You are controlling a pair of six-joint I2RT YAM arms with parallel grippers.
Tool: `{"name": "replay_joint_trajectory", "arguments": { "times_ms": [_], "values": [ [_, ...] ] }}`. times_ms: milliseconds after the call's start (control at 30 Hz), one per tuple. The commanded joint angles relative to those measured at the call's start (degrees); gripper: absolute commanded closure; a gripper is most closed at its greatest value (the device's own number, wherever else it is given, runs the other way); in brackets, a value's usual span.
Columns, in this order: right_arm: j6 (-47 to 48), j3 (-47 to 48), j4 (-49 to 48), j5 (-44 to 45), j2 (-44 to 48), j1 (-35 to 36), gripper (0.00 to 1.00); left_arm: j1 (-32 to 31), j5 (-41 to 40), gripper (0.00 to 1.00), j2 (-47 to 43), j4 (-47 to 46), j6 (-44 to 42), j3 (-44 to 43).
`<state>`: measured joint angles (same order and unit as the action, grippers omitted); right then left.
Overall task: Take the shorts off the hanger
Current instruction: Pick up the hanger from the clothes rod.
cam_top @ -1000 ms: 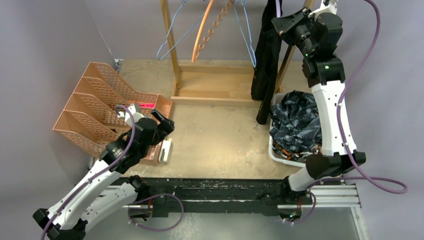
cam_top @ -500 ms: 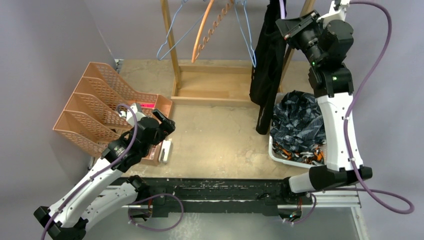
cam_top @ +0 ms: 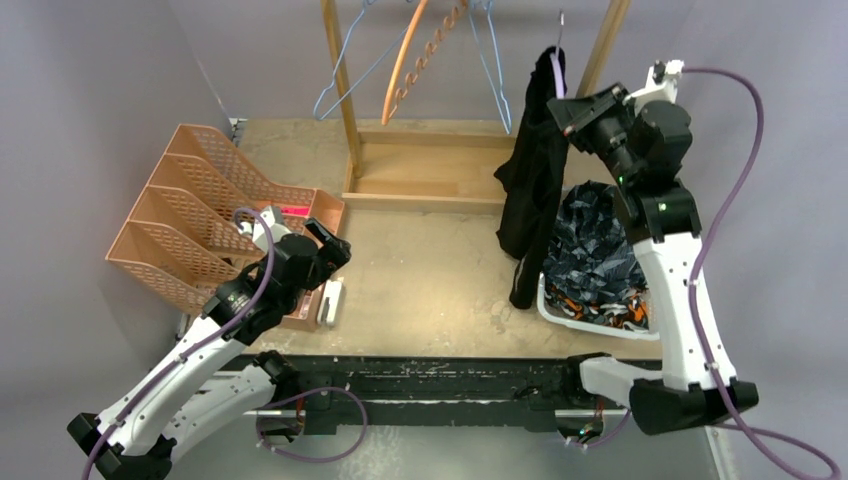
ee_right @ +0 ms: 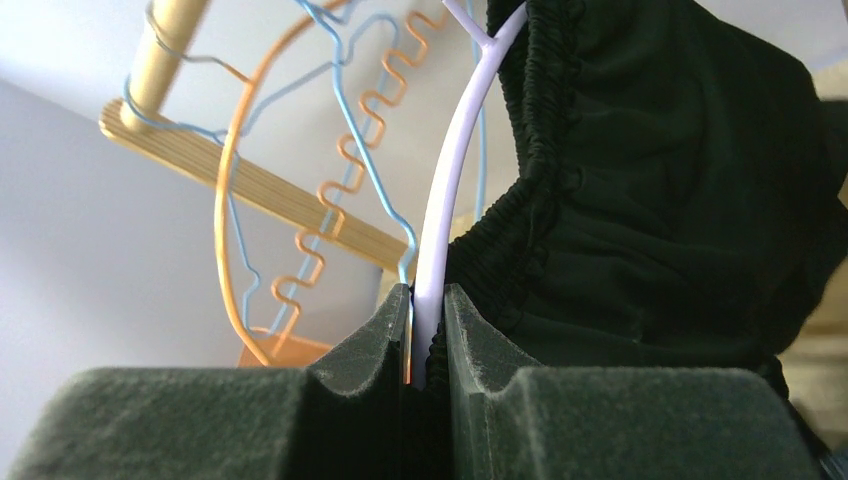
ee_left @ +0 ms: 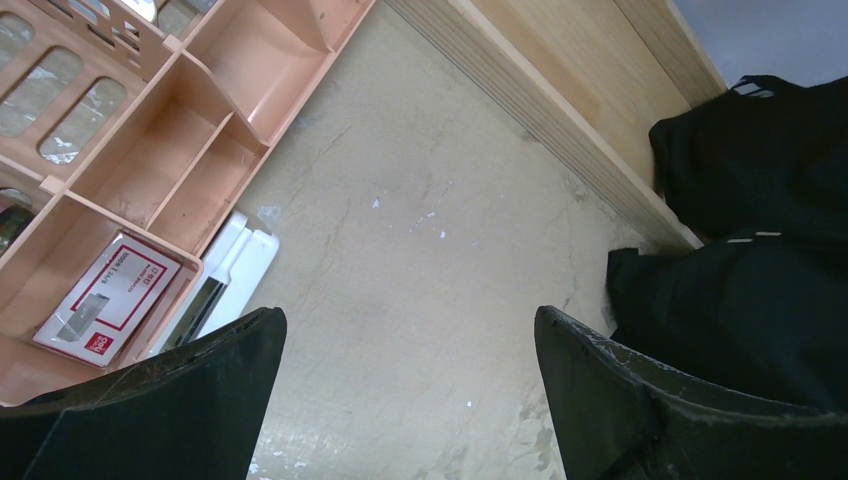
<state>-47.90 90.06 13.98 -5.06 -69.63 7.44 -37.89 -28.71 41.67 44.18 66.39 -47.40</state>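
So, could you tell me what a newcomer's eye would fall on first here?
The black fabric shorts, draped on a pale lilac plastic hanger that the right gripper pinches shut, upper right. Beside them, a white basket heaped with dark grey-blue camouflage shorts; at left, the left gripper hovers open by orange file trays.

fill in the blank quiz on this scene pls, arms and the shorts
1. The right tool is shut on a pale hanger whose shorts are plain ____.
2. The left tool stands ____, holding nothing.
3. The top pair in the white basket is grey-blue ____.

Missing words: black; open; camouflage
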Motion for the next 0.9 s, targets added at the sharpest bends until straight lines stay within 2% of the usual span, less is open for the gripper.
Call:
{"name": "replay_joint_trajectory", "arguments": {
  "times_ms": [0, 100, 167, 267, 500, 667, 867],
  "values": [
    [-0.9, -6.5, -6.59, -0.92, 8.74, -0.15, 1.0, 0.36, 0.43, 0.05, -0.05, -2.11, -0.32, -0.58],
    [-0.29, -12.37, -5.49, -4.53, 12.57, -0.15, 1.0, 0.34, 1.11, 0.05, 0.37, -2.62, -0.35, -0.59],
    [0.07, -16.92, -5.41, -9.88, 14.98, -0.13, 1.0, 0.3, 1.28, 0.05, 0.62, -2.9, -0.3, -0.51],
    [-1.51, -26.97, -7.33, -16.34, 21.36, -0.06, 1.0, 0.32, 1.46, 0.06, 1.08, -3.62, -0.26, -0.25],
    [-0.74, -40.67, 1.76, -16.58, 36.23, 0.03, 1.0, 0.29, 3.37, 0.08, 2.43, -6.55, 0.08, 1.15],
    [3.39, -42.2, 6.39, -22.06, 36.96, 0.07, 1.0, 0.32, 4.73, 0.09, 3.76, -7.75, 0.19, 1.32],
    [9.2, -44.42, 4.32, -32.59, 33.41, 0.03, 1.0, 0.29, 5.41, 0.1, 4.29, -8.87, 0.05, 1.09]
  ]
}}
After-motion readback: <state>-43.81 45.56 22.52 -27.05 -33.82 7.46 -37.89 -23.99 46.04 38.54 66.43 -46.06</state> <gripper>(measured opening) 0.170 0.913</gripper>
